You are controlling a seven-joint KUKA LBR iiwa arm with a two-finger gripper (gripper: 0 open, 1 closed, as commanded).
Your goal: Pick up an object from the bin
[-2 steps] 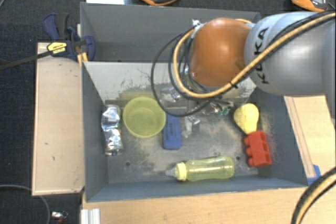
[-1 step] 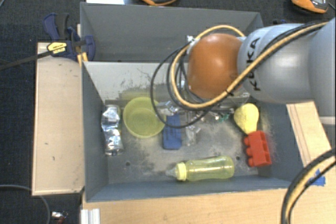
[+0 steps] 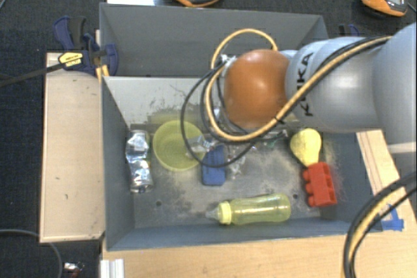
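**Item:** small blue block (image 3: 213, 172), on the floor of the grey bin (image 3: 163, 36) near its middle, just right of the yellow-green cup (image 3: 172, 146).

**Handling (judged):** light, rigid plastic with smooth sides that may slip. Best taken across its narrow flat faces.

**End effector** (image 3: 220, 152)**:** right above the block, under the orange wrist cover (image 3: 254, 88). Whether it is spread or closed cannot be told.

**Neighbours:**
- crumpled silver wrapper (image 3: 137, 161) at the left
- yellow bottle (image 3: 255, 210) lying along the front wall
- yellow lemon-shaped toy (image 3: 306, 145) and red brick (image 3: 319, 183) at the right, well apart from the block

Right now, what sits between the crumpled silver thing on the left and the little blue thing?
A round yellow-green cup, seen in the camera view, between the silver wad and the blue piece.
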